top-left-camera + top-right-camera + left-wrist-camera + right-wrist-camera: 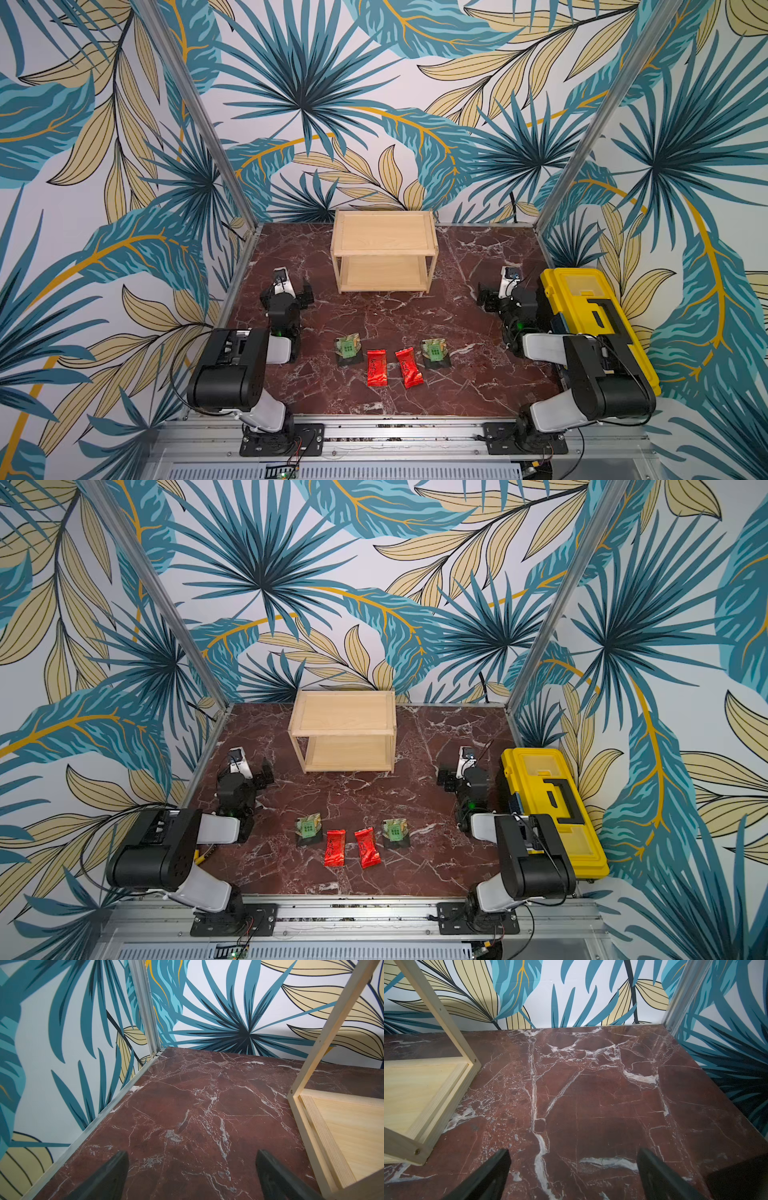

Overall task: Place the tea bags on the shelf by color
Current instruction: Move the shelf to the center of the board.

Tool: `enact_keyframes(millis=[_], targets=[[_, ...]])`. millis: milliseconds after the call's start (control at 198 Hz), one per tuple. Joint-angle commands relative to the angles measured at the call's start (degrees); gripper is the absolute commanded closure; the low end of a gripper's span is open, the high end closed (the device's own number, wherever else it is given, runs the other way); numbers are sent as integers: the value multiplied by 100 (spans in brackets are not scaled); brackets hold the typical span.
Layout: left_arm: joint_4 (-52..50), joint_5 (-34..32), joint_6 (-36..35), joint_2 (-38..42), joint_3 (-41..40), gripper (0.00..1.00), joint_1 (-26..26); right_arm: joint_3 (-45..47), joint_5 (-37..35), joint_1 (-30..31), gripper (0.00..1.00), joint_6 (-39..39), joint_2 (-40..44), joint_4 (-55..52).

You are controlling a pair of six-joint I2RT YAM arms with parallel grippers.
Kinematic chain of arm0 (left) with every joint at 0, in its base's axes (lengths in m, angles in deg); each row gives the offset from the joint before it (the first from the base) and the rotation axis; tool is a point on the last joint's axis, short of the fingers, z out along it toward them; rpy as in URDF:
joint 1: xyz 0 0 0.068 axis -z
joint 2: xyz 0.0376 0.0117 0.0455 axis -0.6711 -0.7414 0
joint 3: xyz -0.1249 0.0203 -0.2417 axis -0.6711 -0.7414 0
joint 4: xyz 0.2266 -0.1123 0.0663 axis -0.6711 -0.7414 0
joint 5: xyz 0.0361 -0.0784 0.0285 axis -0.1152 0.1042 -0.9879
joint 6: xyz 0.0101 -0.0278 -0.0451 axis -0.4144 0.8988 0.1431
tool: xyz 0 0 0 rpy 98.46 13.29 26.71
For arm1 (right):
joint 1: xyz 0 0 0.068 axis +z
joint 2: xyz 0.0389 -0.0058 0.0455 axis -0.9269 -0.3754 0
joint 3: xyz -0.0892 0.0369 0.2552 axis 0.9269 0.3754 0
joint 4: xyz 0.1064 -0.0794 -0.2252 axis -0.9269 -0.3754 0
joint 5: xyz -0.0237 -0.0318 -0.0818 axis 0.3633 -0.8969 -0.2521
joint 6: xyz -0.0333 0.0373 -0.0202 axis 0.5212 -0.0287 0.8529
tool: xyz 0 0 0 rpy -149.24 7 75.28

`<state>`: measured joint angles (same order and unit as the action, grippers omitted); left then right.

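Observation:
Four tea bags lie in a row on the marble table near its front, seen in both top views: a green-and-gold one (pixel 348 347) (pixel 309 827), two red ones (pixel 376 368) (pixel 409 367) (pixel 335 848) (pixel 367 848), and another green-and-gold one (pixel 434 350) (pixel 395 830). The light-wood shelf (pixel 384 252) (pixel 341 732) stands at the back centre with both boards bare. My left gripper (pixel 305 293) (pixel 192 1153) hovers open to the left of the shelf (pixel 340 1126). To the right of the shelf (pixel 415 1088), my right gripper (pixel 484 297) (pixel 573 1150) is open too. Neither holds anything.
A yellow toolbox (pixel 594 316) (pixel 548 804) sits along the right edge beside the right arm. Patterned walls with metal corner posts close in the table on three sides.

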<state>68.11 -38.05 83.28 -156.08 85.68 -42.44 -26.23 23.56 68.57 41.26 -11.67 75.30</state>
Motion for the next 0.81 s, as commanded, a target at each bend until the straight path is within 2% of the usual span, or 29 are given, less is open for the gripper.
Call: enact_keyframes(millis=[0, 262, 373, 428, 464, 504, 564, 640, 741, 801], targets=[[111, 53, -13, 2, -102, 0, 21, 80, 39, -18, 1, -52, 67, 55], [127, 52, -7, 1, -115, 0, 21, 72, 34, -18, 1, -42, 58, 44], [20, -180, 66, 211, -186, 0, 56, 91, 2, -5, 1, -3, 100, 90], [362, -119, -80, 244, -322, 0, 125, 64, -130, 25, 1, 7, 277, -77], [302, -300, -184, 328, -327, 0, 243, 2, -185, 56, 1, 19, 517, -404], [-16, -534, -236, 591, -260, 0, 342, -121, -270, 114, 1, 41, 841, -853], [-495, -515, -256, 1060, -204, 0, 350, -304, -566, 230, 0, 15, 1272, -1512], [-1226, -762, -252, 1710, -53, 0, 514, -456, -664, 330, 1, -476, 1764, -2016], [-3192, -837, 555, 2573, 653, 0, 840, -931, -474, 673, 4, -1225, 2227, -2904], [-4398, -525, 1238, 2817, 1310, 0, 873, -1394, -530, 1068, 5, -1402, 2339, -3595]])
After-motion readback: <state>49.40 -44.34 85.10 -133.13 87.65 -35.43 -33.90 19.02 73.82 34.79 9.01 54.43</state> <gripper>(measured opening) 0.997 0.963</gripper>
